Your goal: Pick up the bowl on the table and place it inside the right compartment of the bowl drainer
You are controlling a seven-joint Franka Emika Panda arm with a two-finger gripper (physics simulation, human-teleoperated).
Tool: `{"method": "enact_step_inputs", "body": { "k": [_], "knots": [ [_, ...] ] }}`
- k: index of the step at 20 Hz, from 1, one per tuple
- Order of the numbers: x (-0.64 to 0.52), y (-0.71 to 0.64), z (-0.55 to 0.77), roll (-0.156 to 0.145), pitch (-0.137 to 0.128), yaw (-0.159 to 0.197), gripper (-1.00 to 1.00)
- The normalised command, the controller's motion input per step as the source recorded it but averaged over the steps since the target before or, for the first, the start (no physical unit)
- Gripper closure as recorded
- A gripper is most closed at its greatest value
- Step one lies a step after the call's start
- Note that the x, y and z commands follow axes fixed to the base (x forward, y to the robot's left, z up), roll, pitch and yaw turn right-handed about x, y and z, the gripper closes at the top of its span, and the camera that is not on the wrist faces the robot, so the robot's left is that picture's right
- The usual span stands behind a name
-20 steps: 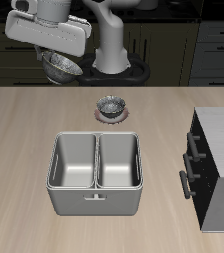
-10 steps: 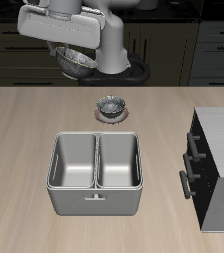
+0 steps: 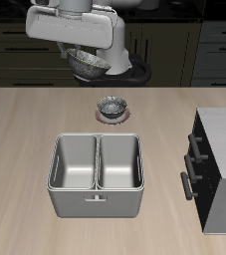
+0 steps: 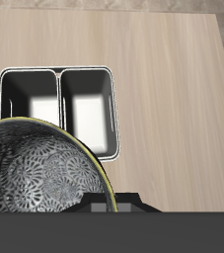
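High above the back of the table, my gripper [image 3: 86, 58] is shut on the rim of the bowl [image 3: 89, 67], a silvery-grey mottled bowl that hangs tilted under the hand. In the wrist view the bowl [image 4: 35, 178] fills the near field, its patterned inside showing, with the gripper [image 4: 108, 205] clamped at its edge. The bowl drainer [image 3: 96, 207] stands near the middle of the table, a grey two-well tub. Its right compartment [image 3: 121, 164] holds nothing, and neither does the other well. From the wrist, the bowl drainer [image 4: 58, 69] lies beyond the held bowl.
A like bowl on a pale saucer [image 3: 112, 108] sits on the table behind the drainer. A grey cabinet with a dark front [image 3: 220, 169] stands at the table's side edge. Dark kitchen cupboards line the background.
My gripper has carried the bowl sideways, high above the table's back, from roughly in line with the drainer's end to nearer the saucer bowl. Nothing on the table moved.
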Motion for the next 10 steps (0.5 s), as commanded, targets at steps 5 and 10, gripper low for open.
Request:
{"method": "enact_step_inputs", "body": {
  "k": [5, 10],
  "knots": [
    [0.22, 0.16, -0.01, 0.006, 0.006, 0.011, 1.0],
    [0.22, 0.19, -0.05, 0.006, 0.016, 0.004, 1.0]
  ]
}}
